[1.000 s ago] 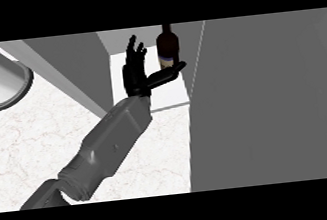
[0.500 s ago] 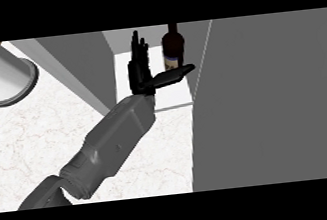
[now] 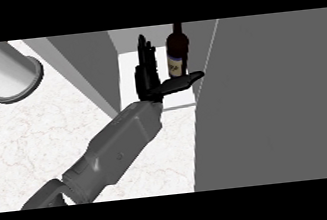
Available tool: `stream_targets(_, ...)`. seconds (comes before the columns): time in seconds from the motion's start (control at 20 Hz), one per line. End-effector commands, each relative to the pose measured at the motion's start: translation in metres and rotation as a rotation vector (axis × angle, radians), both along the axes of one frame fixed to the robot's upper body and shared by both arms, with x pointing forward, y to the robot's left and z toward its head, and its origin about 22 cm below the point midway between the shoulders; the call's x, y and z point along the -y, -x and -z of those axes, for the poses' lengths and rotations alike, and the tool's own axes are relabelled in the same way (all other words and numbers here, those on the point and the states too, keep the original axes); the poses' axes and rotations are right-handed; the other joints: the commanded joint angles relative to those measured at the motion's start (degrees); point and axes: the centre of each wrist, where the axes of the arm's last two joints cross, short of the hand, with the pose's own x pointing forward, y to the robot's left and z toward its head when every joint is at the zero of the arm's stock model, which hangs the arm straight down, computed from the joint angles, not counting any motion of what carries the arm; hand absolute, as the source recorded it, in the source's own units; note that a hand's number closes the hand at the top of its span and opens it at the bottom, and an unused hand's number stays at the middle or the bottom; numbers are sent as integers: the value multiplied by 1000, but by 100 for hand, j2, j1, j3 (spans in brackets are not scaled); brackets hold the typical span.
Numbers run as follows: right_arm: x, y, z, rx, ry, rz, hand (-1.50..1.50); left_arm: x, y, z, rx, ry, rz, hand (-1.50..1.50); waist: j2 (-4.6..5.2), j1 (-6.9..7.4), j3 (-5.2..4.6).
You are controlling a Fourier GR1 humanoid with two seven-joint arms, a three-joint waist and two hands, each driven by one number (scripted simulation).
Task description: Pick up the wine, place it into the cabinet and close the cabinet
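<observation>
In the head view, we see a single grey forearm [image 3: 118, 147] rising from the lower left edge toward a grey cabinet [image 3: 80, 65] with an open front. Which arm it is we cannot tell from this view alone; by its thumb pointing to the view's right it reads as the left one. The black left hand [image 3: 150, 77] sits at the mouth of the cabinet, its fingers [image 3: 145, 48] straight and pointing up, its thumb [image 3: 182, 82] stretched out sideways. The hand is spread wide and has hold of nothing.

The dark glass wine bottle with a pale label [image 3: 178, 55] stands upright inside the cabinet, on its white floor, just beside the fingers on their right. The thumb passes in front of the bottle's base; whether it touches the glass we cannot tell. The bottle's neck reaches the top edge of the scene.

Right of the bottle, a large flat grey cabinet door [image 3: 277, 100] fills the view, its near edge running down past the thumb tip. Left of the cabinet, a white cylinder with a grey rim [image 3: 7, 73] lies above the white marbled table [image 3: 43, 134]. The other hand does not show.
</observation>
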Motion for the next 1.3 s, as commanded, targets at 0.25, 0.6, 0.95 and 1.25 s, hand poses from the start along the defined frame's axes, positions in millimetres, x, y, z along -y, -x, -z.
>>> stream_targets(0.25, 1, 11, -3, -18, -9, 21, -150, 8, 15, 8, 12, 24, 83, -150, -49, 168, 2)
stream_targets(0.6, 6, 10, 5, -47, -2, 41, -150, 9, 45, 33, 54, -15, 75, -150, -77, 296, 4)
stream_targets(0.95, 8, 9, -8, -25, -16, 78, -150, 5, 61, 46, 70, 1, 85, -150, -109, 460, 3)
stream_targets(1.25, 6, 10, -9, -23, -15, 95, -150, -2, 78, 37, 108, -32, 157, -150, -125, 521, 4)
